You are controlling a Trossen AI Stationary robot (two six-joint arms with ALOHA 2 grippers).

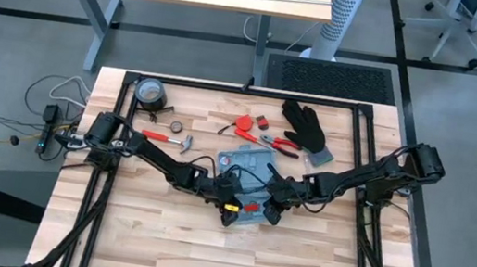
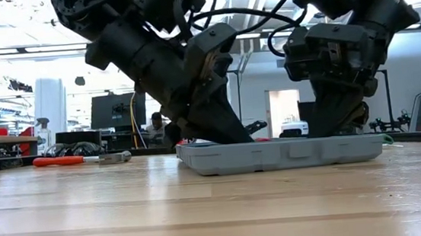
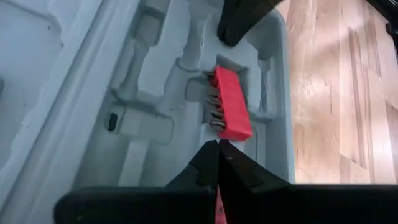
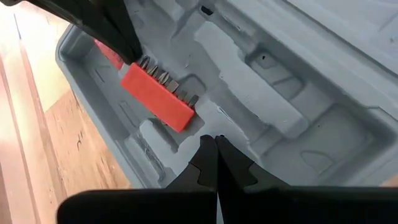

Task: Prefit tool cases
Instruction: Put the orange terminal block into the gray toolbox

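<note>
Left hand pinched shut, fingertips together and holding nothing, poised low over the open tool case right beside the red bit holder. Right hand likewise closed to a point and empty, hovering just off the same holder from the opposite side. Both meeting over the middle of the table, the left arm reaching in from the table's left edge, the right from its right edge. Holder resting in the grey-blue moulded tray at a slight angle across its slot, apparently not pressed fully home, bit tips showing along one long edge; long axis running roughly along the line between the two hands, so each hand faces a short end. Neither clearly the nearer; both within a touch of it. Case lying flat and open on the table at the centre, seen side-on in the low view as a shallow light-blue slab under both arms. Farther out, a hammer to the case's left, red pliers and a black glove beyond it toward the far edge, a roll of tape near the far left corner.
</note>
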